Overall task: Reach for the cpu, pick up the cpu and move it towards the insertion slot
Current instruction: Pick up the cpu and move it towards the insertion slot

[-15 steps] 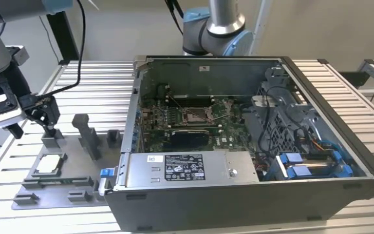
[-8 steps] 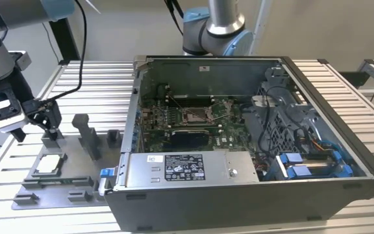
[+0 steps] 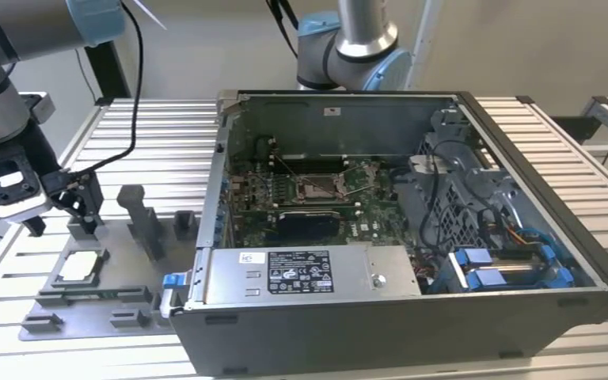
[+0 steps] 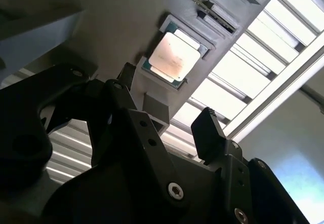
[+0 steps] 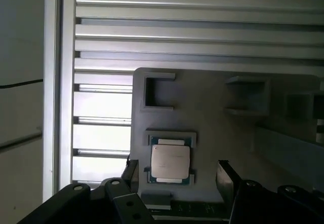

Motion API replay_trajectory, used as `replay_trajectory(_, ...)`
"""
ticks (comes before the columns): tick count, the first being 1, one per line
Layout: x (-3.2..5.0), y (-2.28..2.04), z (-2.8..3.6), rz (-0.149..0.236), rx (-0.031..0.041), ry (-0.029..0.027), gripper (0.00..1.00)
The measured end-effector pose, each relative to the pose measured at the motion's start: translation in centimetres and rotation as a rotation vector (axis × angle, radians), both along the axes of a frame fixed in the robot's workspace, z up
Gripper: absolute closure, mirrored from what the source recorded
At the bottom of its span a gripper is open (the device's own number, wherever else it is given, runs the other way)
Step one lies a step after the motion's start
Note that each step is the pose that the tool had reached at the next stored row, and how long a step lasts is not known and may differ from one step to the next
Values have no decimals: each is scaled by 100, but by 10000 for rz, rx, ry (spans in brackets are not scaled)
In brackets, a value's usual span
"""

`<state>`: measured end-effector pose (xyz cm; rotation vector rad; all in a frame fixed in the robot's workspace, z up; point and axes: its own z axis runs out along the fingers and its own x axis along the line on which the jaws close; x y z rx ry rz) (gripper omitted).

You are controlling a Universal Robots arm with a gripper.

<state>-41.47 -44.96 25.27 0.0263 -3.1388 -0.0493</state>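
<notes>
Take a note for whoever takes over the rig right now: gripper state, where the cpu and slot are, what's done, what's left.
Gripper: open, empty, close to the cpu, not touching it.
Cpu: flat in its nest on the grey fixture plate, at the exterior view's left of the computer case.
Insertion slot: on the board inside the open case.
Done: reach, nearly.
Left: grasp, lift, move to the slot.

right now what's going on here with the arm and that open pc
A robot arm's gripper hangs open above the cpu, not touching it. The cpu lies flat in its nest on the grey fixture plate, beside the open computer case. The insertion slot is on the green board inside the case.
</notes>
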Motion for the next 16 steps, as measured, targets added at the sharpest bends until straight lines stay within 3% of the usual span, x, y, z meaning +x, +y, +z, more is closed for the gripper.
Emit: replay_trajectory(16, 0, -17, -49, 0, 1, -1, 0)
